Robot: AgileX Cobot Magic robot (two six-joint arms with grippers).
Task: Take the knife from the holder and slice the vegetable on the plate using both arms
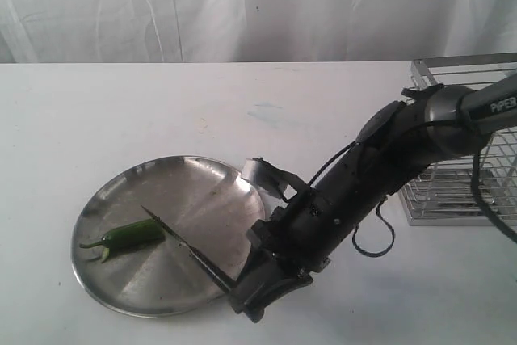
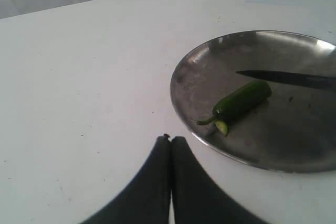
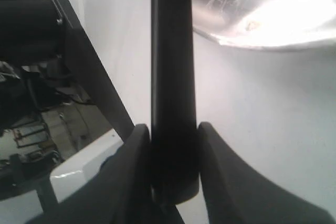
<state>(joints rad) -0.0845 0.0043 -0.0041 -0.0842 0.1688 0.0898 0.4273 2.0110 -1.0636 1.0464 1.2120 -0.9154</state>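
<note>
The green chili pepper lies on the left part of the steel plate, stem toward the rim. The knife reaches across the plate from the right, its dark blade tip close above the pepper's cut end. My right gripper is shut on the knife's black handle, near the plate's front right rim. In the left wrist view the pepper and the blade show on the plate. My left gripper is shut and empty, above bare table just off the plate's rim; it is out of the exterior view.
The silver wire holder stands at the table's right edge, behind my right arm. A white curtain hangs behind the table. The small grey piece by the plate's right rim is the camera mount on my right wrist.
</note>
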